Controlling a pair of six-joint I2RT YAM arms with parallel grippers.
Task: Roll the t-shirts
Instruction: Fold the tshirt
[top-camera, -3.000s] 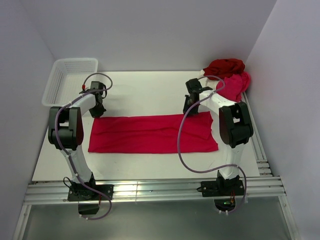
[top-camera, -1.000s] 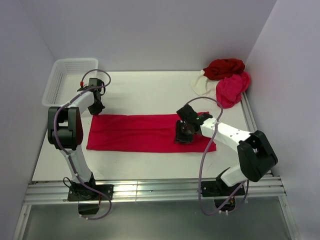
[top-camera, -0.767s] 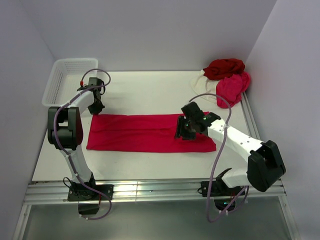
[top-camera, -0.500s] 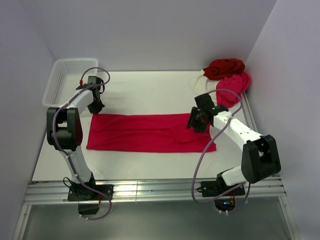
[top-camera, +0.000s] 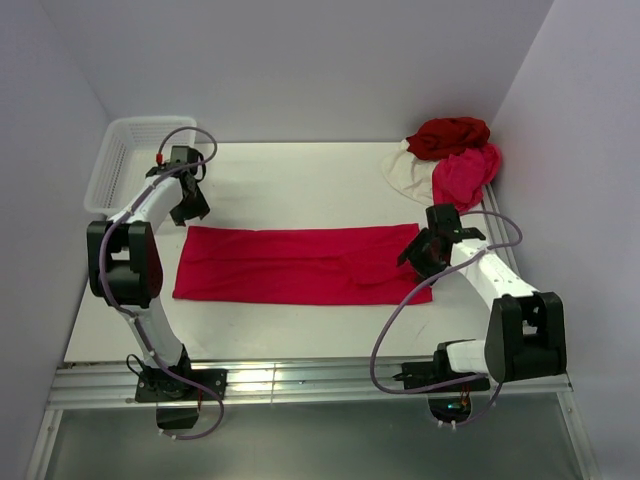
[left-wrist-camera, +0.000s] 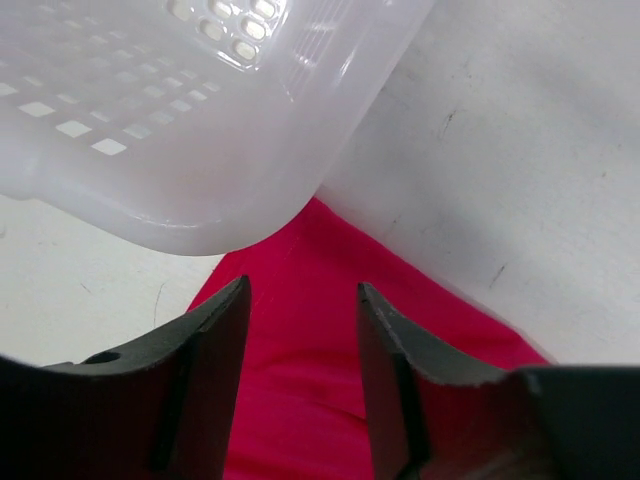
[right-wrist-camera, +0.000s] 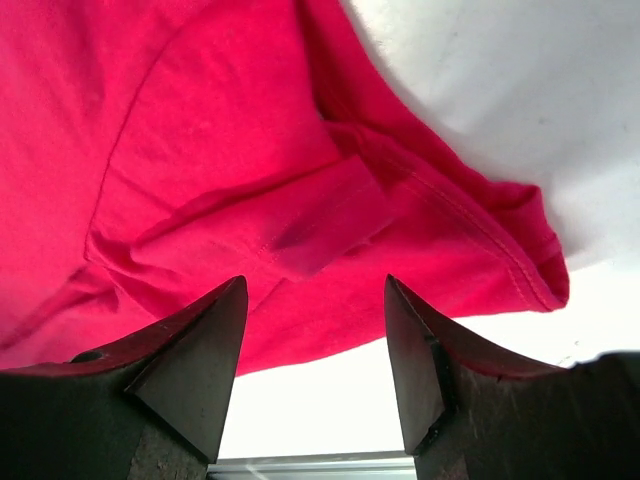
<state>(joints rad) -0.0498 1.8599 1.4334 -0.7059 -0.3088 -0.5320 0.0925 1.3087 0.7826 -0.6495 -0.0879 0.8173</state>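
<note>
A bright crimson t-shirt (top-camera: 300, 265) lies folded into a long flat strip across the middle of the table. My left gripper (top-camera: 190, 205) hovers just beyond the strip's far-left corner. In the left wrist view that gripper (left-wrist-camera: 303, 300) is open, with the crimson corner (left-wrist-camera: 330, 380) below the jaws and nothing gripped. My right gripper (top-camera: 420, 255) is over the strip's right end. Its wrist view shows it (right-wrist-camera: 315, 290) open above the rumpled sleeve and hem (right-wrist-camera: 250, 170). Dark red (top-camera: 450, 135), pink-red (top-camera: 465, 175) and whitish (top-camera: 405, 170) t-shirts are piled at the far right corner.
A white mesh basket (top-camera: 125, 160) stands at the far left corner, close behind my left gripper, and its rim (left-wrist-camera: 180, 120) fills the top of the left wrist view. Walls close in on three sides. An aluminium rail (top-camera: 300, 380) runs along the near edge.
My left gripper has opened and drawn slightly back from the strip's far-left corner. The right arm has swung from the middle of the strip to its right end, jaws now closing.
</note>
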